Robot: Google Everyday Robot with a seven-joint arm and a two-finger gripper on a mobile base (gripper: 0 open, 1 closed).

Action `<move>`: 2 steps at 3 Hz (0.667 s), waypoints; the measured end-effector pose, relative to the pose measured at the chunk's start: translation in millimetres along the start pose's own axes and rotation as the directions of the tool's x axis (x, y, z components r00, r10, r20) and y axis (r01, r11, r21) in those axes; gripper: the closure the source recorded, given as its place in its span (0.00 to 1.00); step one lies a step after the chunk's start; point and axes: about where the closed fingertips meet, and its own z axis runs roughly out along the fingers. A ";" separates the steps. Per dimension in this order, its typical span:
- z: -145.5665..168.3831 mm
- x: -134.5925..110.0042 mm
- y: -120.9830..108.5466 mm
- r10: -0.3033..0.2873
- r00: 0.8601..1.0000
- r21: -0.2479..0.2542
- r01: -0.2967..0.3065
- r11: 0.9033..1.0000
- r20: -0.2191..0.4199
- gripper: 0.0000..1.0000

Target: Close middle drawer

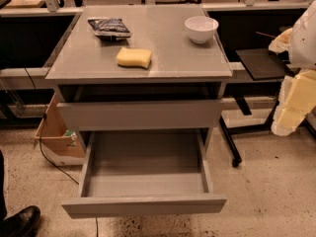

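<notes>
The middle drawer (144, 204) is pulled far out of the grey cabinet toward me. Its shallow grey box is empty, and its plain flat front is nearest the camera. Above it, another grey drawer front (139, 114) sticks out a little, with a dark gap under the cabinet top (168, 58). My gripper (289, 115), cream and white, hangs at the right edge of the view. It is well to the right of the cabinet, above the floor, and touches nothing.
On the cabinet top lie a yellow sponge (134, 57), a white bowl (201, 28) and a dark snack bag (109, 27). A cardboard box (55, 132) stands on the floor to the left. A black wheeled stand (259, 63) is to the right. A shoe (19, 221) is at the bottom left.
</notes>
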 end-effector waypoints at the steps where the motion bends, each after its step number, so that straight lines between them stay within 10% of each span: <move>1: 0.1 0.0 0.0 0.000 1.000 0.000 0.000 1.000 0.000 0.00; 2: 30.5 7.7 13.0 -0.008 1.000 -0.024 0.008 1.000 -0.005 0.00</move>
